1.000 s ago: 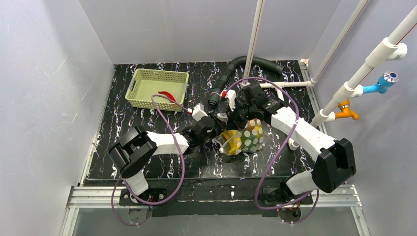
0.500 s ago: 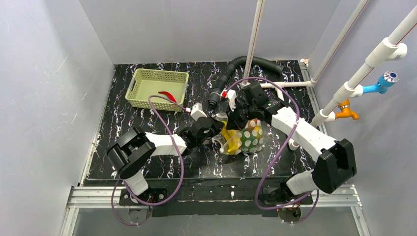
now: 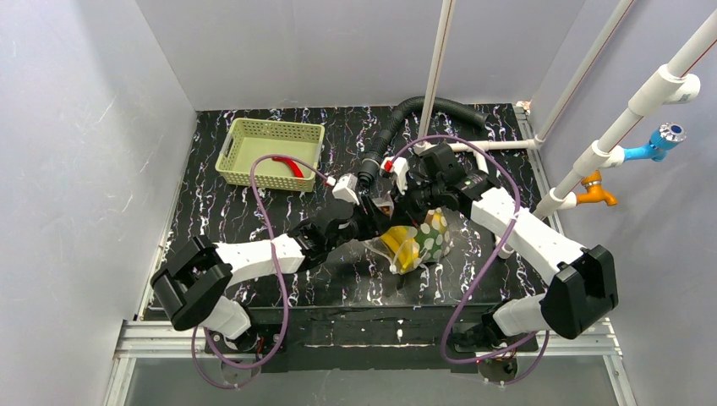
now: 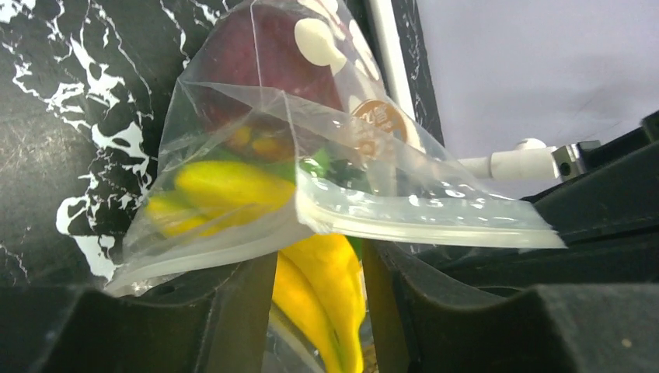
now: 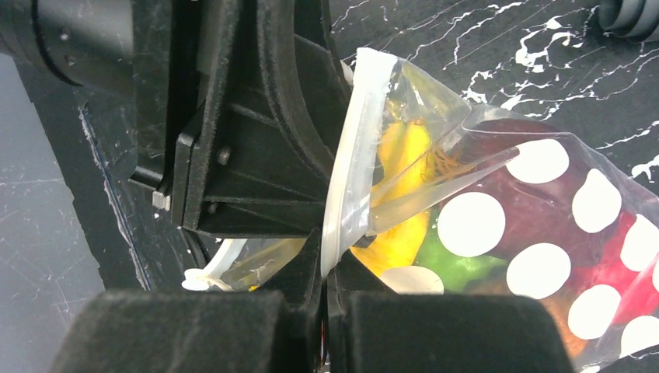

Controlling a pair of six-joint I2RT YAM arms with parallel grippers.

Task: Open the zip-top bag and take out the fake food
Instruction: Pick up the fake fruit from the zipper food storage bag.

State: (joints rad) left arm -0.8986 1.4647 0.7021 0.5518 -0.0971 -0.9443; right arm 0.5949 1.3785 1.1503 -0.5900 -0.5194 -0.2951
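Note:
The zip-top bag (image 3: pixel 429 235), clear with white spots, lies at the table's middle with fake food inside: a yellow banana (image 3: pixel 404 248), green, red and dark pieces. In the left wrist view my left gripper (image 4: pixel 319 311) reaches under the bag's open mouth (image 4: pixel 420 221), and its fingers are partly open around the banana (image 4: pixel 326 264). My right gripper (image 5: pixel 326 311) is shut on the zip strip (image 5: pixel 346 171) and holds that edge up. From above, both grippers (image 3: pixel 376 222) (image 3: pixel 412 209) meet at the bag's left end. A red chili (image 3: pixel 289 163) lies in the basket.
The pale green lattice basket (image 3: pixel 241 144) stands at the back left. A black corrugated hose (image 3: pixel 423 108) curves along the back behind the right arm, beside a white upright pipe (image 3: pixel 440 59). White pipes with blue and orange taps (image 3: pixel 596 190) run along the right wall.
My left arm has raised and turned its gripper at the bag, its elbow swinging down and left. The banana stuck up at the bag's mouth before and now lies lower. The right gripper kept its hold.

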